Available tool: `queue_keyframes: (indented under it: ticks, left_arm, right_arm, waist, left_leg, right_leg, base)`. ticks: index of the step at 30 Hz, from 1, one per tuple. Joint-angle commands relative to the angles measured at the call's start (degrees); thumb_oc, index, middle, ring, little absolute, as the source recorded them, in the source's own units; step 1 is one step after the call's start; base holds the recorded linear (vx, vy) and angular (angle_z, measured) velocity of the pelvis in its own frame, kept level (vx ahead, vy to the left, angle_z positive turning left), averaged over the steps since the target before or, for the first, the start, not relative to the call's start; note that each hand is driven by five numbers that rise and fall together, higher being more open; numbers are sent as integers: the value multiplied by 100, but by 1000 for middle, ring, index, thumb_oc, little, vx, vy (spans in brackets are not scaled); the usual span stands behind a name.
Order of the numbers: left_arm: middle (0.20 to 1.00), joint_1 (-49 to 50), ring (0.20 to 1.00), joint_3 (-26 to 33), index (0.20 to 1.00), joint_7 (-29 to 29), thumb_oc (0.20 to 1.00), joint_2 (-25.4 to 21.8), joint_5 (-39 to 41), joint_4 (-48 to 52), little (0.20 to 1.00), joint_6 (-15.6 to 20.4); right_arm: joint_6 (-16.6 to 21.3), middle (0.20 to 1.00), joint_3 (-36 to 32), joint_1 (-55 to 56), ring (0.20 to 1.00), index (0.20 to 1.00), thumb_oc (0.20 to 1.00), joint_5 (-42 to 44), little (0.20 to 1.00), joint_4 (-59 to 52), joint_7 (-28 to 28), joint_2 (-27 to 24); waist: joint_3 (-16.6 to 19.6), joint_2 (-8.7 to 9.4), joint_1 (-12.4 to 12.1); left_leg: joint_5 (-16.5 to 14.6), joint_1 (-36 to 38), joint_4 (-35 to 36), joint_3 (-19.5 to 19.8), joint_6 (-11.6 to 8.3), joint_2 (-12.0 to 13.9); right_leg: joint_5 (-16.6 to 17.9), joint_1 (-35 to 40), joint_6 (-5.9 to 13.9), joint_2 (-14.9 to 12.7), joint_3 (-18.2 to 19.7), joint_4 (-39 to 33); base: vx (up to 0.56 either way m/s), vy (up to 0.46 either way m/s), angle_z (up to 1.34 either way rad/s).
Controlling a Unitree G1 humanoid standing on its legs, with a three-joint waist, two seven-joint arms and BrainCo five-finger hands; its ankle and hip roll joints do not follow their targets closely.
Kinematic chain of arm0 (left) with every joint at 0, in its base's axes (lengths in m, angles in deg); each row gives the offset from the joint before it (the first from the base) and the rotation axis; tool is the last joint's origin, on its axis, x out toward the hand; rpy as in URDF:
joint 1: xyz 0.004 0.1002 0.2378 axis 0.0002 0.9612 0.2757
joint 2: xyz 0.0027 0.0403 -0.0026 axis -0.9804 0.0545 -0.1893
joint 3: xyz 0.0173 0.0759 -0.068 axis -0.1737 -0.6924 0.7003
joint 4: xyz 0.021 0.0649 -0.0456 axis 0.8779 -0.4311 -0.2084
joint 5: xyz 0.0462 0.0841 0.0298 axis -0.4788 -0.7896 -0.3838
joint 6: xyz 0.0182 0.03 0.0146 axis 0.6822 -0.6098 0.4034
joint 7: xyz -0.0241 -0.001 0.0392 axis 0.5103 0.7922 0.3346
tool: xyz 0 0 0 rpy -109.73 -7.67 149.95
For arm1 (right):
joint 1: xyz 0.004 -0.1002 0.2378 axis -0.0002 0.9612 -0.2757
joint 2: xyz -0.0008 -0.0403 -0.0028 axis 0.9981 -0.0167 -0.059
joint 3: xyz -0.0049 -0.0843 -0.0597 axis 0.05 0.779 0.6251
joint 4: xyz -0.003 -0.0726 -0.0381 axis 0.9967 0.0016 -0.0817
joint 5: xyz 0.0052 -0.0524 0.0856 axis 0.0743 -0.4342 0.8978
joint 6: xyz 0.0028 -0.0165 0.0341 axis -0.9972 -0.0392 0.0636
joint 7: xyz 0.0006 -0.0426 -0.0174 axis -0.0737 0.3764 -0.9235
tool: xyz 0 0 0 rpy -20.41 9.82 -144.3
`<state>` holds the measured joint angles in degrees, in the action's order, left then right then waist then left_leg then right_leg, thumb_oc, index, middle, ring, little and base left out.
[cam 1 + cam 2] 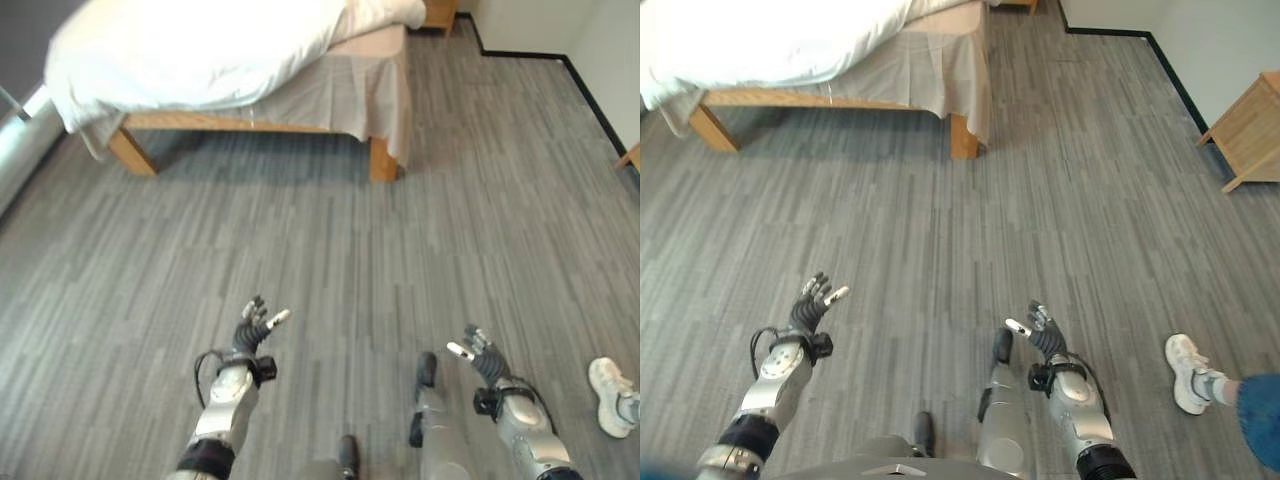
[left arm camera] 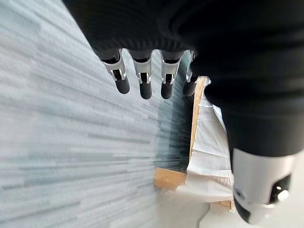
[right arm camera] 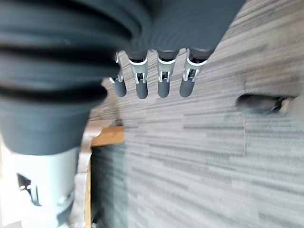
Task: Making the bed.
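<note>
The bed (image 1: pixel 250 60) stands at the far side of the grey plank floor (image 1: pixel 330 260), well apart from both robot hands. A white duvet (image 1: pixel 200 45) covers most of the bed, hanging over its near edge. Beside the duvet, at the bed's right end, a beige sheet (image 1: pixel 350 95) drapes down over the side. Light wooden legs (image 1: pixel 383 160) show under the frame.

The left robot hand (image 1: pixel 255 325) is raised over the floor in front of the bed, touching nothing. Its fingers (image 2: pixel 144 80) are straight and spread, the thumb apart from them, and nothing lies in the palm. The right robot hand (image 1: pixel 478 352) is held the same way, also short of the bed, with relaxed extended fingers (image 3: pixel 162 80) and nothing held.

Right of the bed, near the wall, stands a light wooden nightstand (image 1: pixel 1250 125). A person's white sneaker (image 1: pixel 1188 372) and blue trouser leg (image 1: pixel 1260 410) show on the floor, right of the right robot hand.
</note>
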<state>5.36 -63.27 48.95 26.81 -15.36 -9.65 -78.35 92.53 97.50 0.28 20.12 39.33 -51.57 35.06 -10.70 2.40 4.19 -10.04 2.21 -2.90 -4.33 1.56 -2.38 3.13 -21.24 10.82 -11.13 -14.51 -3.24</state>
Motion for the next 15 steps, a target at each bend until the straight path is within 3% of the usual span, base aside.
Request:
queue_keyframes:
  ticks: [1, 2, 3, 4, 5, 6, 7, 8, 9, 10, 11, 12, 13, 14, 15]
  left_arm:
    - [1000, 102, 1000, -50, 1000, 167, 1000, -235, -169, 551, 1000, 259]
    - [1000, 216, 1000, -125, 1000, 227, 1000, -97, 52, 554, 1000, 195]
    - [1000, 205, 1000, -133, 1000, 246, 1000, -73, 124, 519, 1000, 141]
    - [1000, 174, 1000, -168, 1000, 286, 1000, -45, 217, 537, 1000, 115]
    - [1000, 171, 1000, -207, 1000, 283, 1000, -58, 208, 521, 1000, 106]
    - [1000, 138, 1000, -242, 1000, 268, 1000, -67, 207, 572, 1000, 95]
    - [1000, 135, 1000, -242, 1000, 268, 1000, -70, 207, 572, 1000, 94]
    - [1000, 103, 1000, -288, 1000, 252, 1000, -84, 212, 613, 1000, 93]
    - [1000, 96, 1000, -317, 1000, 297, 1000, -72, 262, 579, 1000, 99]
    - [1000, 93, 1000, -316, 1000, 298, 1000, -73, 263, 577, 1000, 100]
    - [1000, 298, 1000, -374, 1000, 400, 1000, -122, 180, 638, 1000, 120]
    - [1000, 300, 1000, -374, 1000, 399, 1000, -122, 179, 640, 1000, 119]
    - [1000, 383, 1000, -375, 1000, 447, 1000, -166, 39, 712, 1000, 119]
    - [1000, 463, 1000, -374, 1000, 500, 1000, -219, -70, 776, 1000, 127]
    - [1000, 504, 1000, -390, 1000, 517, 1000, -226, -94, 799, 1000, 118]
  right_arm:
    - [286, 1000, -179, -181, 1000, 1000, 1000, 27, 1000, -227, -182, -239]
    - [317, 1000, -111, -148, 1000, 1000, 1000, 109, 1000, -171, -203, -297]
    - [305, 1000, -91, -234, 1000, 1000, 1000, 212, 1000, -189, -148, -354]
    - [354, 1000, -114, -268, 1000, 1000, 1000, 375, 1000, -286, -81, -374]
    - [370, 1000, -101, -354, 1000, 1000, 1000, 395, 1000, -333, -51, -436]
    - [383, 1000, -99, -401, 1000, 1000, 1000, 385, 1000, -335, 4, -464]
    - [383, 1000, -101, -404, 1000, 1000, 1000, 384, 1000, -334, 4, -461]
    - [385, 1000, -63, -747, 1000, 1000, 1000, 379, 1000, -239, 75, -565]
    - [405, 1000, -23, -907, 1000, 1000, 1000, 394, 1000, -223, 107, -578]
    - [406, 1000, -23, -911, 1000, 1000, 1000, 395, 1000, -220, 107, -577]
    - [465, 1000, 23, -1119, 1000, 1000, 1000, 350, 1000, -293, 56, -616]
    - [466, 1000, 22, -1118, 1000, 1000, 1000, 350, 1000, -293, 56, -615]
    - [485, 1000, 66, -1155, 1000, 1000, 1000, 260, 1000, -344, 42, -625]
    - [513, 1000, 119, -1278, 1000, 1000, 1000, 113, 1000, -304, 16, -644]
    - [503, 1000, 145, -1360, 1000, 1000, 1000, 28, 1000, -260, -4, -658]
  waist:
    - [209, -232, 144]
    - [239, -190, 92]
    - [221, -52, 35]
    - [104, 75, -128]
    - [12, 220, -308]
    - [-66, 268, -425]
    - [-51, 278, -411]
    - [-94, 333, -794]
    - [-45, 312, -912]
    - [-41, 335, -913]
    - [101, 220, -1172]
    - [97, 239, -1182]
    - [170, 198, -1260]
    - [253, 123, -1417]
    - [332, 101, -1488]
  left_leg:
    - [1045, 1872, -36, 156, -792, 846]
    - [2504, 1083, -1918, 172, -1105, 1044]
    - [2791, 555, -3067, 142, -1070, 1070]
    - [2831, -23, -3958, 3, -939, 1108]
    - [2502, -586, -4638, -17, -740, 972]
    - [2288, -1017, -4868, 4, -699, 893]
    - [2297, -1046, -4871, 13, -693, 881]
    - [1899, -1847, -4497, -56, -589, 774]
    - [1868, -2032, -3979, -124, -596, 827]
    - [1893, -2023, -3941, -139, -590, 806]
    - [2017, -1992, -1867, -425, -564, 929]
    - [2056, -1953, -1798, -450, -558, 908]
    - [2122, -1811, -805, -629, -544, 820]
    - [2384, -1782, 376, -628, -610, 737]
    - [2469, -1683, 664, -608, -619, 702]
  right_leg:
    - [1267, 324, 121, 242, -99, 295]
    - [947, 809, -308, 514, -111, 411]
    - [786, 1119, -536, 545, -204, 352]
    - [564, 1507, -765, 658, -130, 202]
    - [321, 1795, -863, 717, -55, 156]
    - [227, 2014, -881, 748, 38, 116]
    - [230, 1993, -880, 736, 26, 119]
    - [25, 2557, -842, 800, 149, -50]
    - [-114, 2737, -838, 829, 159, -106]
    - [-111, 2728, -835, 806, 162, -106]
    - [-343, 3134, -735, 917, 153, -153]
    - [-337, 3135, -731, 893, 162, -155]
    - [-461, 3283, -670, 969, 192, -176]
    - [-607, 3486, -595, 1061, 250, -176]
    - [-653, 3670, -571, 1080, 255, -176]
  base:
    - [948, -365, 59]
    - [912, -469, 104]
    - [994, -599, 100]
    - [719, -499, 88]
    - [629, -397, 0]
    - [363, -200, -63]
    - [635, -143, -84]
    - [700, -67, -65]
    - [704, -68, -34]
    - [780, 89, -23]
    - [548, 82, -8]
    - [829, 135, -7]
    - [563, 126, -13]
    - [772, 157, -32]
    - [950, 174, -61]
